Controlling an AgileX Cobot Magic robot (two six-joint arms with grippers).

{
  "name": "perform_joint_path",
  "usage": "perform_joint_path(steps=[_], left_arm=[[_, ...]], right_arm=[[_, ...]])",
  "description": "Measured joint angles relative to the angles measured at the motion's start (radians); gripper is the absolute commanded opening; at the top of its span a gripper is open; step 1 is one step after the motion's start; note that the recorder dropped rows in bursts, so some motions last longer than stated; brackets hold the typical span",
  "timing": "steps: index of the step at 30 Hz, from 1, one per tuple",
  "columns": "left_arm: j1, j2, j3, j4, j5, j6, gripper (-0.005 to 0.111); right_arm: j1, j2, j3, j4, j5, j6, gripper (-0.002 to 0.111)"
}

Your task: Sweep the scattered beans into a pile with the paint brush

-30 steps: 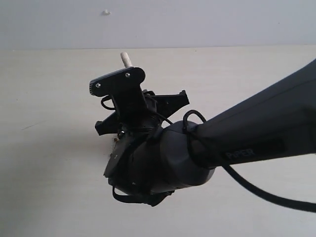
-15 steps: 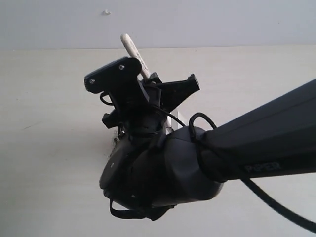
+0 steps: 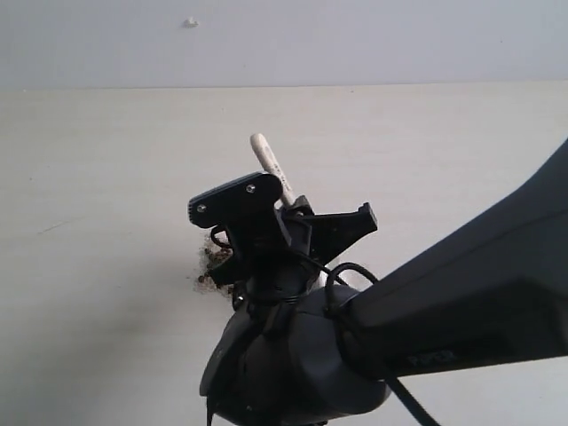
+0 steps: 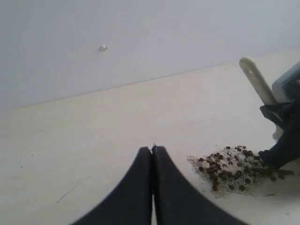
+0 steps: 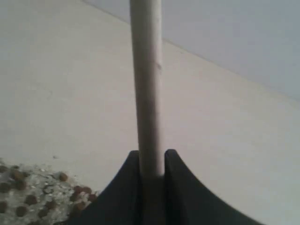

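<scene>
Beans (image 3: 213, 262) in the exterior view: one tight dark clump on the table (image 3: 89, 177), at 8 o'clock of the right gripper (image 3: 284, 222) and partly hidden behind it. Paint brush (image 3: 269, 160) handle sticks out of that gripper toward 11 o'clock, tilted, rounded end up. Bristles and metal band are blocked by the gripper body. Right arm (image 3: 461, 293) comes in from 4 o'clock and fills the lower right. Jaw state can't be read from this angle. Left gripper isn't in this shot.

Left wrist view: left gripper (image 4: 153, 154) is clenched, fingers pressed flat together with nothing between them, hovering over bare table (image 4: 93, 131). Beans (image 4: 229, 166) lie piled with whitish grains mixed in, near the fingertips but apart from them. Right gripper (image 4: 286, 126) stands at the far edge of the pile, paint brush (image 4: 257, 79) handle rising out of it. Grey wall (image 4: 140, 37) behind, with a small pale speck (image 4: 103, 47) on it.

Right wrist view: right gripper (image 5: 152, 157) is clamped on the paint brush (image 5: 146, 79) handle, one finger on each side, handle running straight out along the camera axis. Beans (image 5: 33, 197) and grains on the table just beside the fingers.
</scene>
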Motion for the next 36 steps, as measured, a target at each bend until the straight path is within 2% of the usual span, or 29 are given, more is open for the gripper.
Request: perform_joint_path(steps=[18,29,32,36], left_arm=[[0.0,0.0,0.0,0.0,0.0,0.0,0.0],[0.0,0.0,0.0,0.0,0.0,0.0,0.0],[0.0,0.0,0.0,0.0,0.0,0.0,0.0],[0.0,0.0,0.0,0.0,0.0,0.0,0.0]], right_arm=[[0.002,0.06,-0.192,-0.007,-0.073,0.006,0.0],[0.0,0.001,-0.201,0.044,0.033,-0.088,0.0],[-0.022,-0.011,-0.201,-0.008,0.035,-0.101,0.0],[-0.104,-0.011,-0.184,-0.089,-0.041,-0.105,0.0]])
